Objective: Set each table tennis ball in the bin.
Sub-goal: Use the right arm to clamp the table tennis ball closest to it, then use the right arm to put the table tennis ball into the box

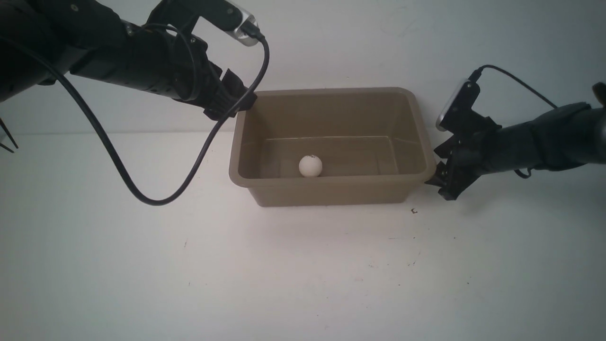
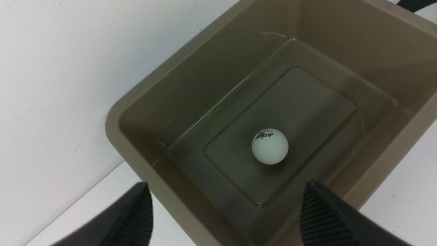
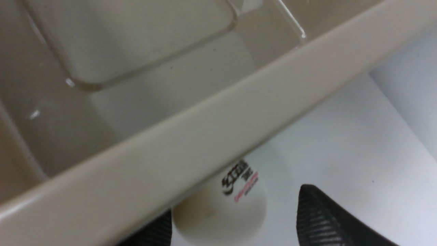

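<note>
Where the white table (image 1: 303, 274) meets the plain pale wall (image 1: 355, 42), the bin (image 1: 331, 192) stands with its long side toward the robot. The table top is matt and bright, with some small dark specks and faint scuffs. One small dark mark (image 1: 414, 211) lies just in front of the bin's near right corner. The wall is bare, white on the left and more grey toward the right.

The first table tennis ball (image 1: 310, 166) lies inside the bin on its floor, close to the near wall and a little left of the middle. The left wrist view shows a dark printed logo on its top. The left gripper (image 1: 236, 102) hangs above the bin's far left corner. Its two black fingers (image 2: 136, 218) are spread wide, and nothing is between them. A black cable (image 1: 154, 203) drops from the left arm in a long loop toward the table; I cannot tell if it touches.

The right gripper (image 1: 441, 183) is low, just beside the bin's near right corner and outside it. In the right wrist view the second table tennis ball (image 3: 218, 212) is outside the bin, partly hidden under the flared rim, between the fingers. One finger (image 3: 327, 222) stands clearly apart from this ball, so the jaws are wider than it. The other finger is mostly hidden.
</note>
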`<control>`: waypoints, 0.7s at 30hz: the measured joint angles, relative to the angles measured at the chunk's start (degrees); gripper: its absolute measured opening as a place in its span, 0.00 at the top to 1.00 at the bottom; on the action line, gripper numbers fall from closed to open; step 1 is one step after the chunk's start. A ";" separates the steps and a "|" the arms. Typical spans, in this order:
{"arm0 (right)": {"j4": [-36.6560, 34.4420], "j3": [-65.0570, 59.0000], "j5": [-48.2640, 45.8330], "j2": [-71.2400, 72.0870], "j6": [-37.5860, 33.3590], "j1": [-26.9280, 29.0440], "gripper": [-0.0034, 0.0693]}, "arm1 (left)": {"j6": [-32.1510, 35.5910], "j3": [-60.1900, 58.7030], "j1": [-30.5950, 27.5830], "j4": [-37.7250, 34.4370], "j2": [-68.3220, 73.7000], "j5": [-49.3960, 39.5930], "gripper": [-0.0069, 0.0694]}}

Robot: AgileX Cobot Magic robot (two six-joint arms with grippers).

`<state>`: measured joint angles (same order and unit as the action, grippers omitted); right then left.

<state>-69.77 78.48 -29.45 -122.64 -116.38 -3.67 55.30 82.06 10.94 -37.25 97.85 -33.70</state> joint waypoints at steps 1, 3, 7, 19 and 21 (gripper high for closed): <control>-0.53 0.66 -0.14 -0.80 0.00 0.00 0.33 | 0.00 0.00 0.00 0.00 0.00 0.00 0.23; -0.71 1.08 -0.32 -1.52 0.08 0.00 0.34 | 0.00 0.00 0.00 0.00 0.00 0.00 0.23; -0.82 1.15 -0.21 -1.90 0.93 0.00 0.43 | 0.00 0.00 0.00 0.00 0.00 0.00 0.23; -3.25 1.20 4.19 6.32 1.98 4.11 0.48 | 0.00 0.00 0.00 0.10 0.00 0.76 0.23; -4.18 1.20 -0.21 9.61 2.99 4.69 0.48 | 0.00 0.00 0.00 0.14 0.00 0.80 0.23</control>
<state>-73.95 79.67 -29.66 -113.04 -113.39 1.02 55.30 82.06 10.94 -37.10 97.85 -32.90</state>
